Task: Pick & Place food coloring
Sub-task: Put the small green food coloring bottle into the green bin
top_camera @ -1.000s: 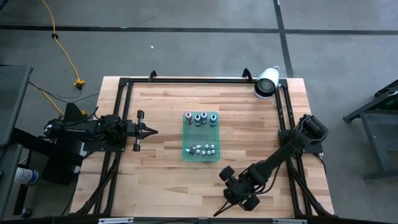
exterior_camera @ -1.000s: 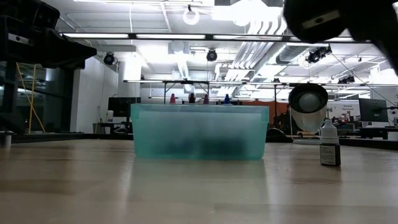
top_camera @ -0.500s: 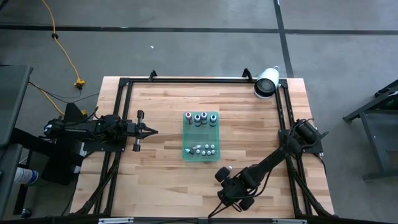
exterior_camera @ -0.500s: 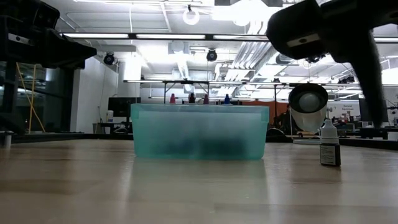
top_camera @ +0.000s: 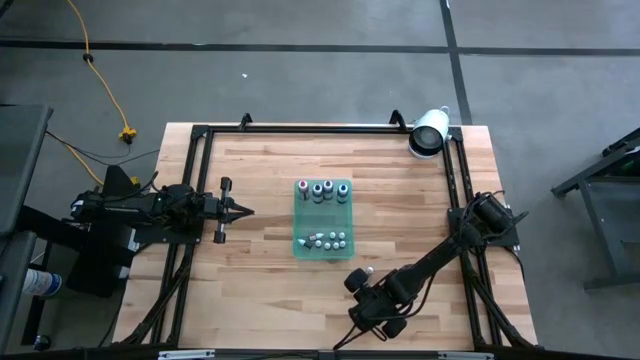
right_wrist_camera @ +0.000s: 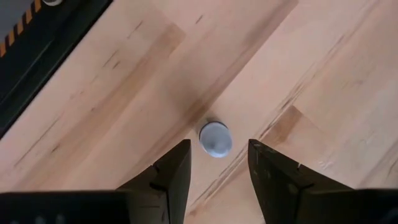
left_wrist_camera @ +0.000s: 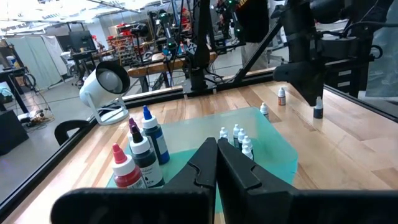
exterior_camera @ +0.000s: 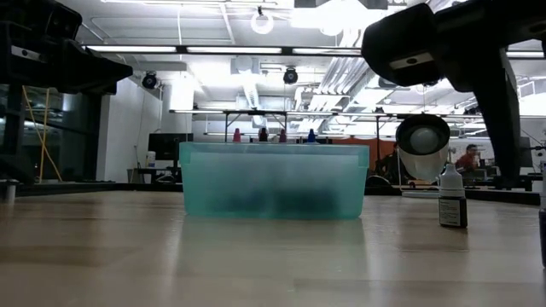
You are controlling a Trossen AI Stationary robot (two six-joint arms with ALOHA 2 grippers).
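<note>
Right wrist view looked straight down on a lone food coloring bottle (right_wrist_camera: 215, 138), white cap up, standing loose on the table (right_wrist_camera: 323, 87) between the parted fingers of the right gripper (right_wrist_camera: 217, 163), not grabbed yet, with most bottles already sitting in the green tray (top_camera: 299, 226) and left gripper (top_camera: 247, 210) parked shut beside it.

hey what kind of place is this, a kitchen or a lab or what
Most likely a robotics lab or workshop, not a kitchen: a wooden table with two robot arms mounted on it, workbenches behind under exposed ceiling pipes, and a bare concrete floor.
</note>
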